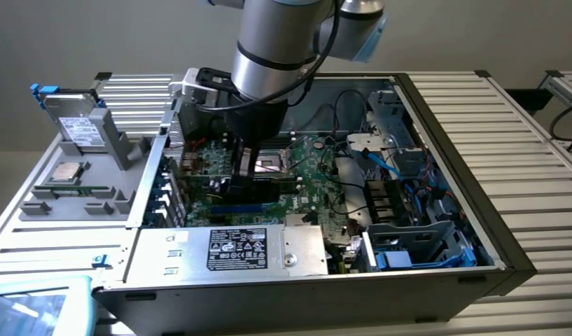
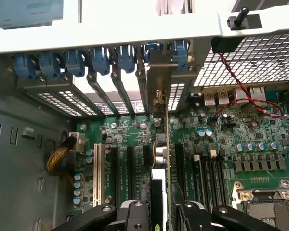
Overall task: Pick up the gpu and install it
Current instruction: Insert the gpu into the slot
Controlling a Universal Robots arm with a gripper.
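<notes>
The gpu (image 2: 166, 159) stands on edge over the green motherboard (image 2: 221, 139), in line with one of the black expansion slots. Its metal bracket (image 2: 159, 77) sits against the case's rear slot openings. My gripper (image 2: 161, 211) is shut on the card's near end, with one black finger (image 2: 135, 211) on each side. In the exterior view my gripper (image 1: 243, 183) is low inside the open case, over the left part of the motherboard (image 1: 309, 175), and the arm hides most of the card. I cannot tell whether the card's edge is fully down in the slot.
Blue slot latches (image 2: 72, 62) line the rear wall. A CPU socket (image 2: 265, 202), a red wire (image 2: 245, 101) and a yellow cable bundle (image 2: 58, 156) lie nearby. The power supply (image 1: 239, 248) and drive cage (image 1: 426, 252) fill the case front. A grey tray (image 1: 80, 175) of parts stands on the exterior view's left.
</notes>
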